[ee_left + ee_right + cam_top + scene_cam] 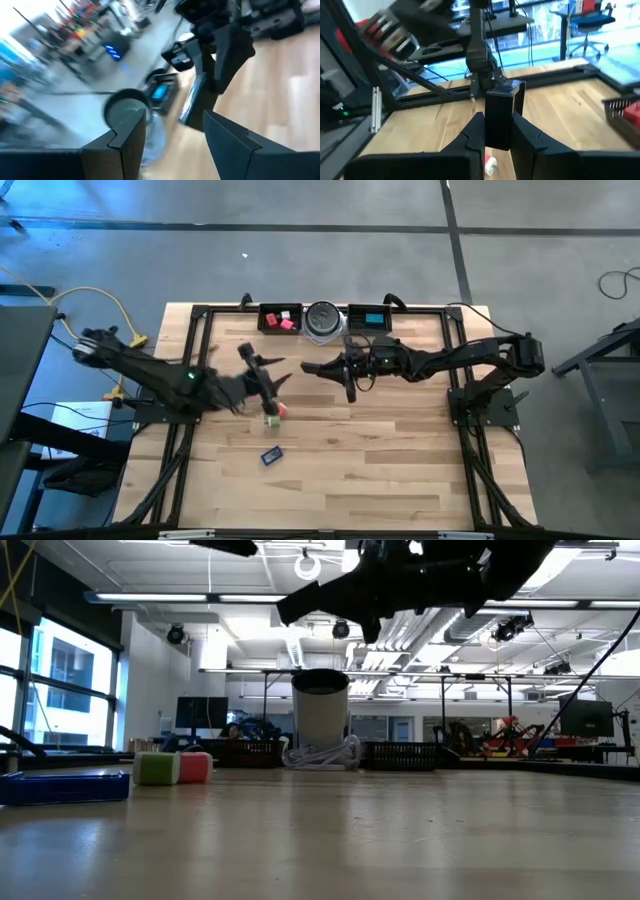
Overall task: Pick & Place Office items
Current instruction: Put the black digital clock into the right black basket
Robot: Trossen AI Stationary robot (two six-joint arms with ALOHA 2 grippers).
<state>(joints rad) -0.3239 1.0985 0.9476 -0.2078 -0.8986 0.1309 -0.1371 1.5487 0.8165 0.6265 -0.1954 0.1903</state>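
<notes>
The wooden table [330,470] is being spanned by both dark arms, reaching in from either side toward its middle. Along the far edge, two long black trays are being shown either side of a round silver-grey disc [322,318]: the left tray [281,318] is holding red and pink blocks [287,321], and the right tray [370,318] is holding a teal block [372,319].

The right gripper [347,370] is being held above the table centre, just in front of the disc, and its fingers are clamped on a black bar [499,120]; in the right wrist view the bar is being seen standing upright between the two fingers, raised off the wood.

The left gripper [268,375] is being held just across from it, a little nearer the left side. In the left wrist view its fingers [120,140] are being seen spread well apart with nothing between them.

Just below the left gripper, on the boards, a green cube [271,420] is being seen touching a red block [281,410]; in the low view the pair is sitting side by side. Nearer the front edge, a blue flat piece [271,455] is lying alone. A small white bit [490,165] is being glimpsed on the wood beneath the held bar.
</notes>
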